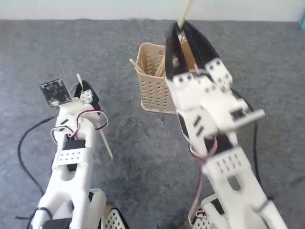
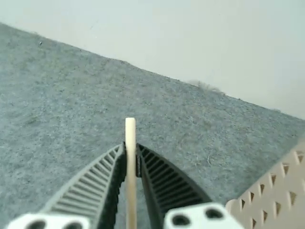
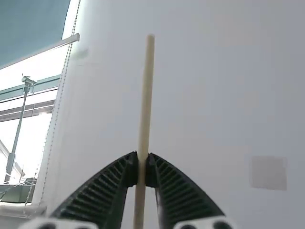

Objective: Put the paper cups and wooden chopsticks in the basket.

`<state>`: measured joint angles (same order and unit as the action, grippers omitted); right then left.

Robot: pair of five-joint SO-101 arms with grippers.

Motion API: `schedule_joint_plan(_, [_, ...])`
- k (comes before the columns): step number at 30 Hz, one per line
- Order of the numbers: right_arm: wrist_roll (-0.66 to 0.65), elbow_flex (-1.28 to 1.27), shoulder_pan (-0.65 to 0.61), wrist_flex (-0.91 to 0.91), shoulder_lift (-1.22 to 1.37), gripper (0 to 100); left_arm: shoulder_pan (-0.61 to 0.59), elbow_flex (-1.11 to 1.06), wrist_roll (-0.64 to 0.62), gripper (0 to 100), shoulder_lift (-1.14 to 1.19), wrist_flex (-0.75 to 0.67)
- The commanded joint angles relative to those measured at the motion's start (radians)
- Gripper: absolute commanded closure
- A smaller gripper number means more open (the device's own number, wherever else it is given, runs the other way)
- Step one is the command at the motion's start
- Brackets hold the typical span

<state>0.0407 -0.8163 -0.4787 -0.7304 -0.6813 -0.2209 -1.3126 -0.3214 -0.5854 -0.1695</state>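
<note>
I see L gripper (image 2: pixel 130 151) clamped on chopstick (image 2: pixel 130 128), near basket (image 1: pixel 152 90). R gripper (image 3: pixel 142 162) clenches 2nd chopstick (image 3: pixel 147 86), tip up, at basket.

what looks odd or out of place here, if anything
Nothing looks spilled or damaged. The basket stands upright with chopsticks inside, one leaning out over its rim. The left gripper is shut on a chopstick, and the right gripper on another.
</note>
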Motion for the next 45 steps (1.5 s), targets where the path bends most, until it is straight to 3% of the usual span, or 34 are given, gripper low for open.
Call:
schedule_joint_plan(1, [0.002, 0.127, 0.025, -0.088, 0.191, 99.2, 0.021, 0.005, 0.006, 99, -0.037, -0.054])
schedule_joint_plan(7, [0.002, 0.189, 0.068, -0.122, 0.415, 98.9, 0.021, 0.005, 0.006, 99, -0.037, -0.057])
schedule_joint_plan(12, [0.002, 0.189, 0.065, -0.119, 0.493, 84.9, 0.02, 0.005, 0.006, 99, -0.037, -0.057])
schedule_joint_plan(20, [0.002, 0.031, 0.045, -0.073, 0.282, 89.0, 0.018, 0.007, 0.006, 99, -0.037, -0.057])
schedule_joint_plan(24, [0.011, -0.172, 0.035, 0.117, -0.027, 89.7, 0.018, 0.008, 0.006, 99, -0.037, -0.057])
schedule_joint_plan(27, [0.104, -0.315, 0.054, 0.298, -0.283, 89.8, 0.012, 0.01, 0.006, 99, -0.046, -0.058])
schedule_joint_plan(32, [0.25, -0.466, 0.128, 0.7, -0.702, 89.8, -0.137, 0.073, -0.023, 99, -0.048, -0.127])
schedule_joint_plan(38, [0.262, -0.666, 0.154, 1.058, -1.147, 89.8, -0.175, 0.127, -0.098, 99, -0.086, -0.137])
schedule_joint_plan(41, [0.267, -0.697, 0.183, 1.179, -1.113, 91.9, -0.163, 0.127, -0.101, 99, -0.192, -0.123])
schedule_joint_plan(43, [0.276, -0.707, 0.219, 1.233, -1.084, 98.8, -0.137, 0.142, -0.098, 99, -0.285, -0.074])
schedule_joint_plan(45, [0.311, -0.726, 0.239, 1.274, -1.093, 98.0, -0.11, 0.171, -0.097, 99, -0.391, -0.021])
